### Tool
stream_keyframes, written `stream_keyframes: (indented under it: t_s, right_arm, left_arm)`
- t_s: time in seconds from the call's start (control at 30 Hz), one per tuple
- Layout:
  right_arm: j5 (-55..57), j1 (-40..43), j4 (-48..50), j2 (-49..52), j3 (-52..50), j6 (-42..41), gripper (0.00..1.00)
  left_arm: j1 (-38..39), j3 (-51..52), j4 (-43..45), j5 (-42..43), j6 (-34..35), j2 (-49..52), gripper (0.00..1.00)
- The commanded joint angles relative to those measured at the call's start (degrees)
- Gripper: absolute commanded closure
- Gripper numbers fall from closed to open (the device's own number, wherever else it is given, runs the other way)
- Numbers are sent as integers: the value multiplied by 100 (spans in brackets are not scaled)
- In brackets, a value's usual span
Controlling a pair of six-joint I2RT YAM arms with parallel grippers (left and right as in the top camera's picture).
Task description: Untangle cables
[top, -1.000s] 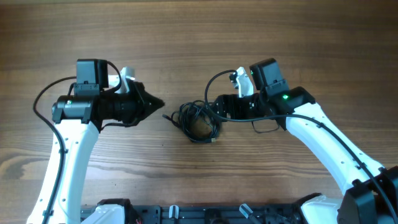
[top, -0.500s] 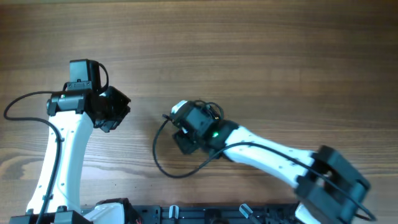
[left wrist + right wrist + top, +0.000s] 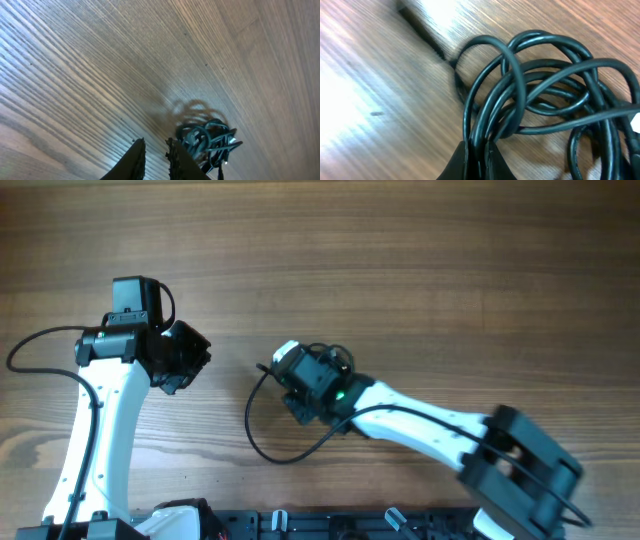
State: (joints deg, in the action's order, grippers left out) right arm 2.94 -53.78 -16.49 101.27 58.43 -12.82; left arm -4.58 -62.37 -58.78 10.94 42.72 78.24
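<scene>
Overhead looks straight down on my bench (image 3: 420, 250), left wrist slants low across it, right wrist sits close, all sharing the cables (image 3: 205, 137)

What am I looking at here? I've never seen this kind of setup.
Two white robot arms, left and right, work at a wooden table, each ending in a two-finger gripper. The wide picture looks down from above; the other two come from a camera on each wrist, so the dark prongs at the bottom are that arm's own fingers. A knotted bundle of thin black cables lies on the wood. The right gripper pinches strands of it. The left gripper hangs apart from it, fingers nearly together, empty.
</scene>
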Motion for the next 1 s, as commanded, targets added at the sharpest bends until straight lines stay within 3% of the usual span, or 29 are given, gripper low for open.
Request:
stream_keyframes:
  t_s: [0.0,0.13,0.2,0.33,0.5,0.7,0.73,0.8,0.9,0.97]
  right_arm:
    - [-2535,796,125,-1381,195,-822,96]
    - [-5689,1969,103,-1698,166,-1281,96]
    - [-6074,2251,105,-1506,-46,-1329,96]
    - [-7547,2310,1882,-597,-487,-2625,96]
    - [-7602,2610,2924,776,-487,-3080,95]
    - [-7377,3445,2970,1353,-487,-3064,95]
    - [-7388,3536,2977,1349,-487,-3062,90]
    - [-7147,3668,2970,1349,-487,-2828,67]
    - [-6712,3792,2933,1349,-487,-2695,60]
    - [-6457,3838,2929,1349,-487,-2599,51]
  left_arm:
    - [-20,-50,-7,-11,-203,33,78]
    - [-20,-50,-85,22,-214,33,77]
    - [-20,-50,-85,503,-719,33,77]
    - [-20,-50,-79,879,-1102,33,78]
    - [-20,-50,-85,879,-1104,33,78]
    - [-20,-50,-85,879,-1104,33,78]
    - [-20,-50,-83,876,-1104,33,78]
    - [-20,-50,-81,879,-1104,33,77]
    - [-20,-50,-90,879,-1104,33,78]
    - [-20,-50,-90,879,-1106,33,78]
